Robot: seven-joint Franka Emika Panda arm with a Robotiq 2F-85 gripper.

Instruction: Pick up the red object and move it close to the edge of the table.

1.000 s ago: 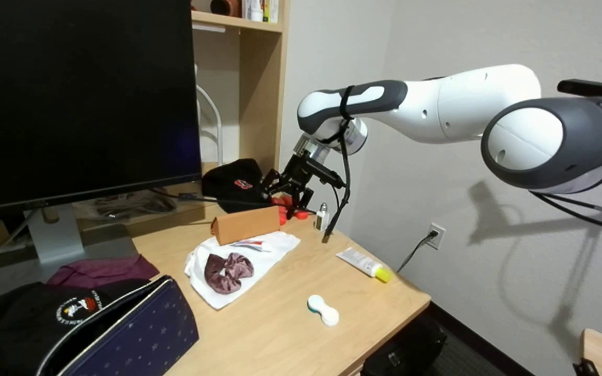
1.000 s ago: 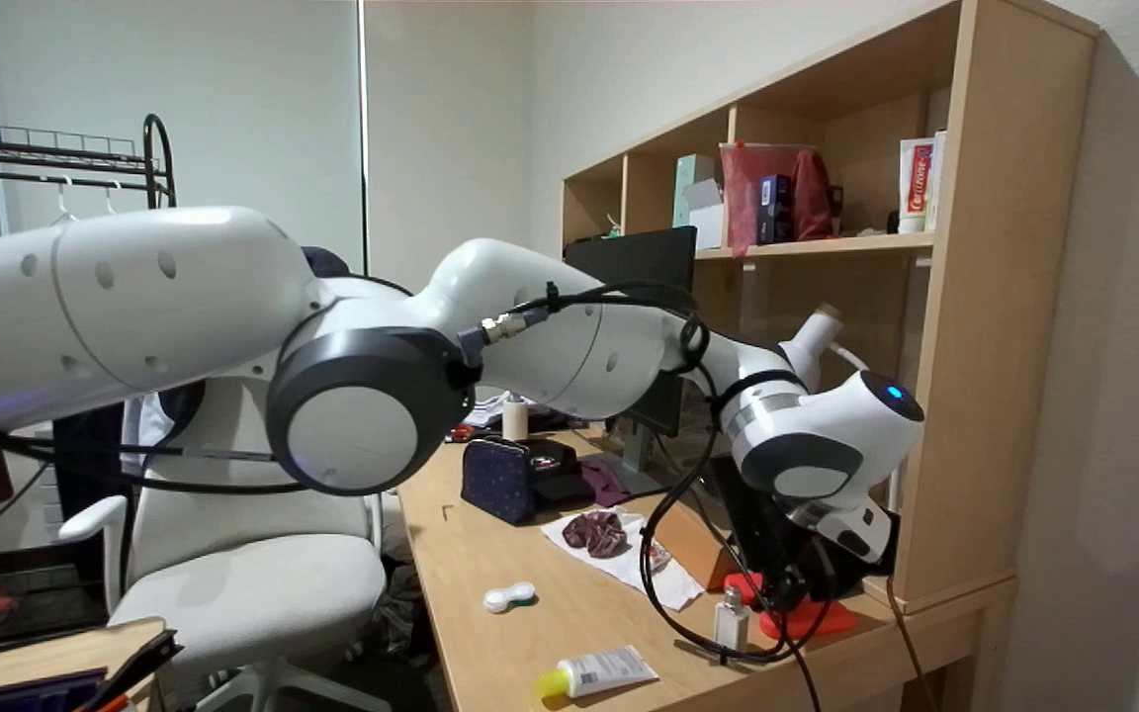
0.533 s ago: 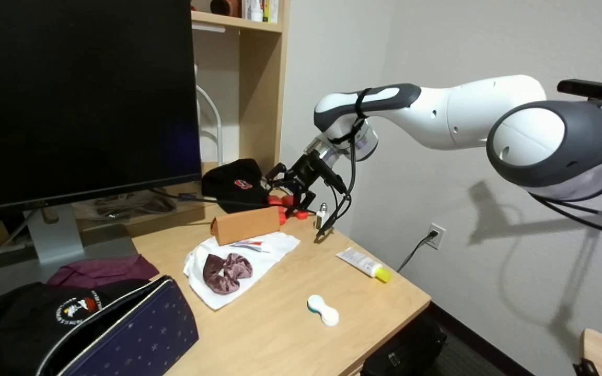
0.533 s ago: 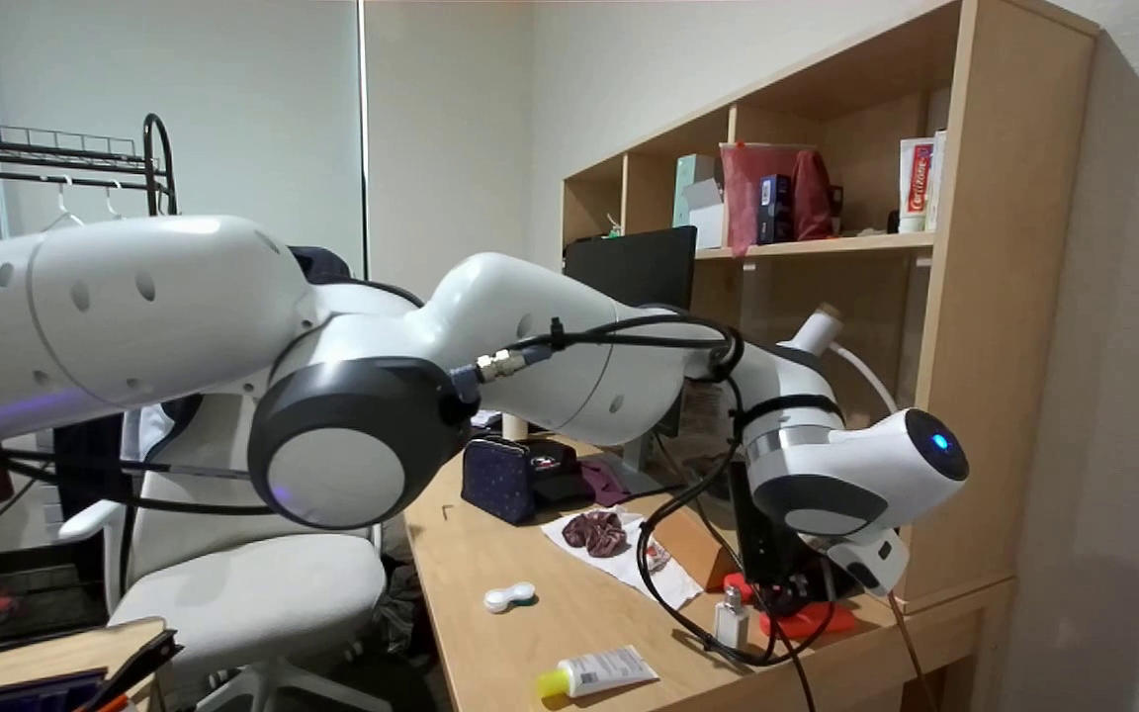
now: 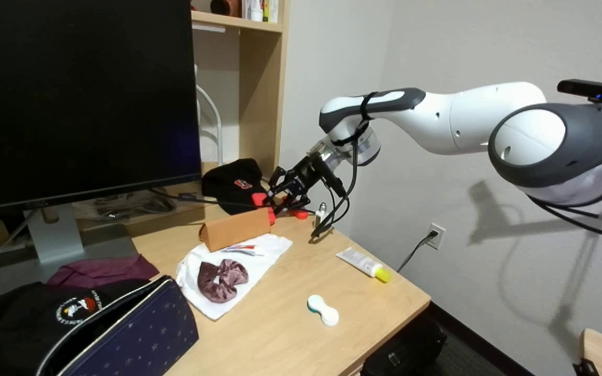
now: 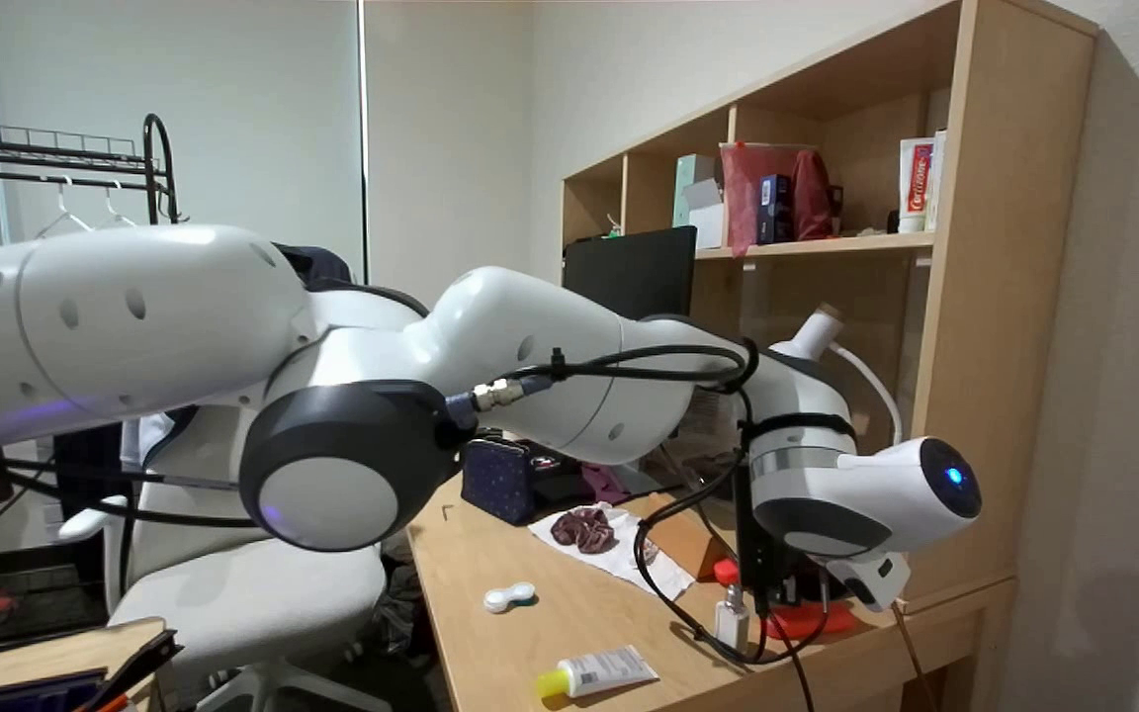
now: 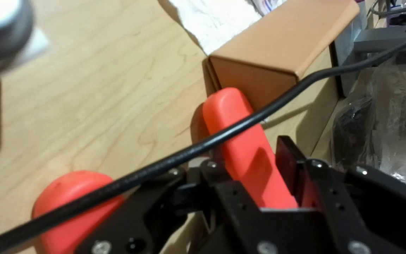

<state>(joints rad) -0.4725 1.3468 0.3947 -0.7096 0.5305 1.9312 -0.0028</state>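
End effector [image 7: 247, 155] pinches the red bar [image 7: 256, 151]: fingers run along both long sides, no gap I can see in the wrist view. Across the narrow way is the sensible hold, length likely wouldn't fit. How much pad bears on it is hidden.

Black cable [image 7: 206, 145] crosses over bar and fingers in that view. Main snag risk on the way up, IMO.

Second red piece [image 7: 67, 188] is just beside; reads as separate, but the fingers hide any link.

Bar's far end is against the box [image 7: 280, 38], or just short of it, can't tell which. So don't push that way, box would likely slide. Also can't tell if bar is off the bench [image 5: 280, 339]; I'd call this end of grasp, carry still to do. Straight up first, then over.

Bottle [image 6: 731, 623] stands upright near the end effector, arm loop [image 5: 355, 162] hanging just beside it. Tall and narrow, easy tip-over if the wrist swings low.

Past the box: cloth [image 5: 267, 256] with a scrunchie [image 5: 222, 282] on it, probably best avoided, fabric would make a poor landing.

Farther out, tube [image 5: 361, 262] and lens case [image 5: 323, 310] lie flat near the bench edge, bare wood between. Likely set-down spot; task doesn't say which edge.
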